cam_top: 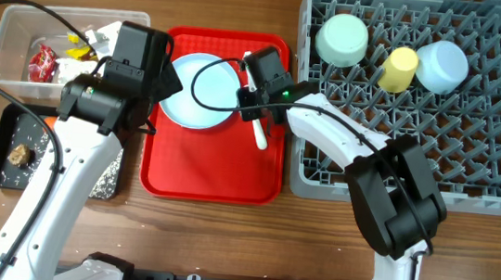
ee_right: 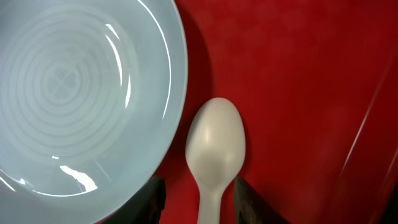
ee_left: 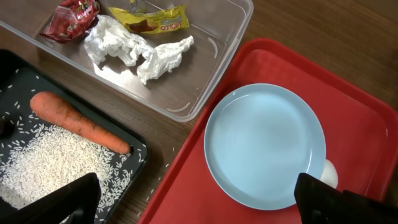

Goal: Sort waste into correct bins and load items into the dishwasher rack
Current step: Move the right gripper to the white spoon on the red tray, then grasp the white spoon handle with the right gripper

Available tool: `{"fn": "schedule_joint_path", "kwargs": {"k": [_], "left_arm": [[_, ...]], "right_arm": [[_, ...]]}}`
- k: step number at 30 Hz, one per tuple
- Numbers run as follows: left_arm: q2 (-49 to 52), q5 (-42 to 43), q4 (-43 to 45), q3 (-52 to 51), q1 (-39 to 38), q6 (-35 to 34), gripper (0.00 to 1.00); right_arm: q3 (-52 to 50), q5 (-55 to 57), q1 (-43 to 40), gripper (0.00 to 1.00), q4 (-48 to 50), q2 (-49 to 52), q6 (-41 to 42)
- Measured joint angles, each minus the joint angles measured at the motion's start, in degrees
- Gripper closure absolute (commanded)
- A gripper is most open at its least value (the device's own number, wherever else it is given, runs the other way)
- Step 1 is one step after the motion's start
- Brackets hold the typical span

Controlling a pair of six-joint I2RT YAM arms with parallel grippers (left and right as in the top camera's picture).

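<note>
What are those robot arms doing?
They are tidying up. The right gripper straddles the white spoon on the flat red tray, beside the round light blue plate, jaws not closed. The left gripper hangs open nearby. A pale green bowl, a light blue bowl and a yellow cup sit in the grey lattice rack.

Glossy blue plate [ee_right: 81, 106], smooth white spoon [ee_right: 216, 146], shiny red tray [ee_right: 298, 93]

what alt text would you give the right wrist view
A white spoon lies on a red tray, its handle between the open fingers of the right gripper, with a gap on each side. A light blue plate fills the upper left of the view, beside the spoon.
</note>
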Motion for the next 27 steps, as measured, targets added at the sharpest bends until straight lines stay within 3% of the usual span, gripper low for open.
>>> {"fn": "schedule_joint_path", "kwargs": {"k": [14,27], "left_arm": [[0.0,-0.02,0.0,0.0,0.0,0.0,0.0],[0.0,-0.02,0.02,0.0,0.0,-0.02,0.0]], "right_arm": [[-0.02,2.6,0.04,0.59,5.31,3.41,1.86],[-0.02,2.62,0.04,0.66,5.77,3.48,1.9]]}}
